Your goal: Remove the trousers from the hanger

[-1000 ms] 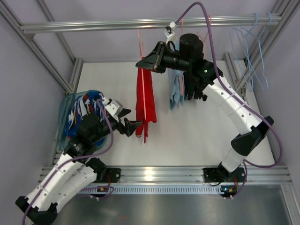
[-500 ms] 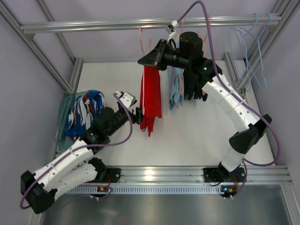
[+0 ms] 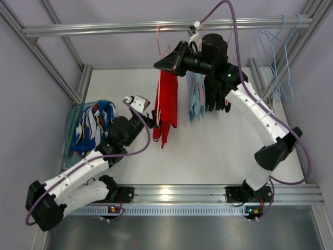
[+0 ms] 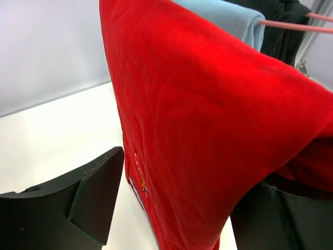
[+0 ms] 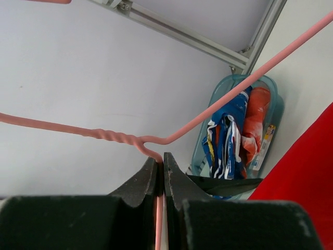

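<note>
So the trousers [image 3: 167, 107] were seen draped over the bar of the hanger [image 5: 208, 117], up by the top rail [image 3: 104, 28] and just beside a light blue garment [image 3: 195, 101]. The hanger's wire was pinched tight in the right gripper [image 5: 160, 172], right under the twisted neck. The left gripper [image 4: 177, 203] was spread wide with the red cloth between its fingers, nothing squeezed yet. The fabric was judged soft, light and floppy, so a bunched fold low down would best be grabbed and dragged off
</note>
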### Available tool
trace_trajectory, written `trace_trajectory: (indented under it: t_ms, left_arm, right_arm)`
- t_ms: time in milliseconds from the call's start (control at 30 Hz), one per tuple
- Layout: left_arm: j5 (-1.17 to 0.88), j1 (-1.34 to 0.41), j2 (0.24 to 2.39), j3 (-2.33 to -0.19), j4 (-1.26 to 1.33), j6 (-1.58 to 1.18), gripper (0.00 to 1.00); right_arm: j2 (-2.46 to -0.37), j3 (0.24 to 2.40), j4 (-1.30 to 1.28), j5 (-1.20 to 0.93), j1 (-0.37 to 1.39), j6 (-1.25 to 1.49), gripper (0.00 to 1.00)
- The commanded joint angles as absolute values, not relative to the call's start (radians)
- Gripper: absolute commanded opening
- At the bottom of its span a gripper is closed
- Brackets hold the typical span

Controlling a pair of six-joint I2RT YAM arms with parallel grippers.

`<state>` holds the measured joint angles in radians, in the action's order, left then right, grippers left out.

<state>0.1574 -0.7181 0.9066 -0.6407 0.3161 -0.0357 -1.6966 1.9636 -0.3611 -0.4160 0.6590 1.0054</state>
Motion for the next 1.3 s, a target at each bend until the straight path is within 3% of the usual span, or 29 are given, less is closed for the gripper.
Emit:
trace_trajectory:
  t_ms: [0, 67, 167, 200, 233, 333, 400, 700, 967, 1267]
  left_arm:
    - [0.195, -0.718, 0.940, -0.649, 0.498, -0.058, 0.79]
    - [0.206, -0.718, 0.953, -0.653, 0.508, -0.058, 0.76]
    - [0.212, -0.718, 0.965, -0.658, 0.512, -0.058, 0.57]
    - [0.216, -0.718, 0.966, -0.661, 0.512, -0.061, 0.50]
    - [0.210, -0.718, 0.966, -0.669, 0.512, -0.063, 0.35]
    - [0.224, -0.718, 0.956, -0.715, 0.483, -0.094, 0.11]
    - [0.232, -0.718, 0.937, -0.742, 0.445, -0.101, 0.01]
    - [0.218, -0.715, 0.831, -0.920, 0.177, -0.137, 0.00]
    - [0.173, -0.701, 0.877, -1.175, 0.166, -0.149, 0.00]
    - [0.169, -0.687, 0.919, -1.406, 0.167, -0.147, 0.00]
  right_arm:
    - [-1.641, 2.000, -0.172, -0.472, 0.661, 1.055, 0.00]
    - [-1.637, 1.997, -0.167, -0.483, 0.661, 1.061, 0.00]
    - [-1.625, 1.987, -0.161, -0.489, 0.660, 1.065, 0.00]
    - [-1.618, 1.976, -0.161, -0.492, 0.660, 1.065, 0.00]
    - [-1.614, 1.968, -0.158, -0.495, 0.660, 1.066, 0.00]
    - [-1.602, 1.933, -0.152, -0.499, 0.655, 1.058, 0.00]
    - [-1.588, 1.895, -0.146, -0.506, 0.649, 1.046, 0.00]
    - [-1.546, 1.726, -0.097, -0.578, 0.586, 0.956, 0.00]
    - [-1.522, 1.560, -0.109, -0.574, 0.572, 0.871, 0.00]
    - [-1.536, 1.532, -0.164, -0.529, 0.577, 0.819, 0.00]
